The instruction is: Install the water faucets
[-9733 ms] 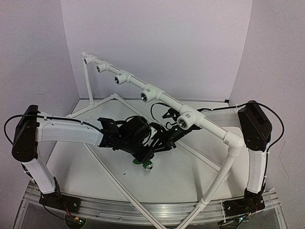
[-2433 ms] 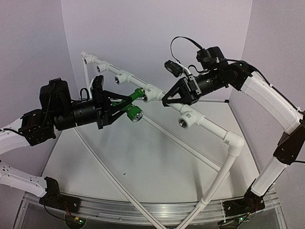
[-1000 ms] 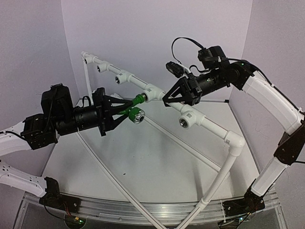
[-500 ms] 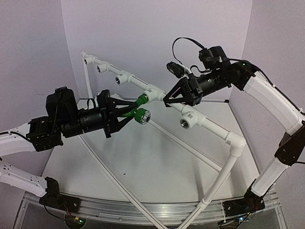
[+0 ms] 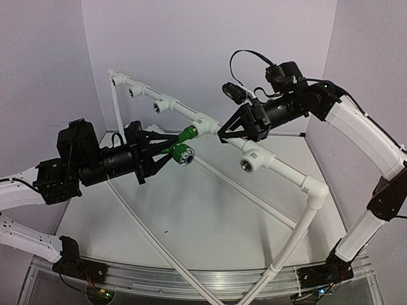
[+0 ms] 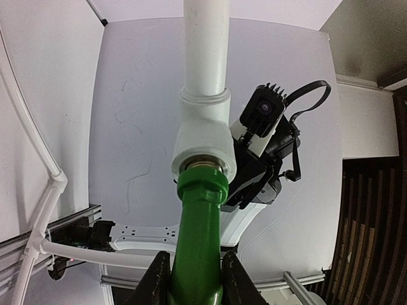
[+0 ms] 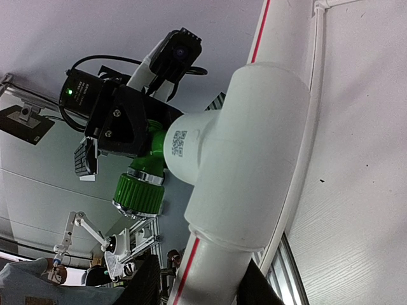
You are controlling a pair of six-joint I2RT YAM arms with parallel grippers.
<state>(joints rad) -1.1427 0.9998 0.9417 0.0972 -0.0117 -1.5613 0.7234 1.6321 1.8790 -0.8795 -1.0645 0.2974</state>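
A white pipe frame is slanted across the counter from upper left to lower right. Right of centre it is clamped by the right hand. At centre the green faucet is pinched by the left hand, its end seated at a tee fitting. Screwing in seems under way, so turning it further into the socket is called for next, with nothing seen blocking the joint

The faucet, within the left gripper, is met by the tee fitting at 2 o'clock; the pipe beyond is clasped by the right gripper.
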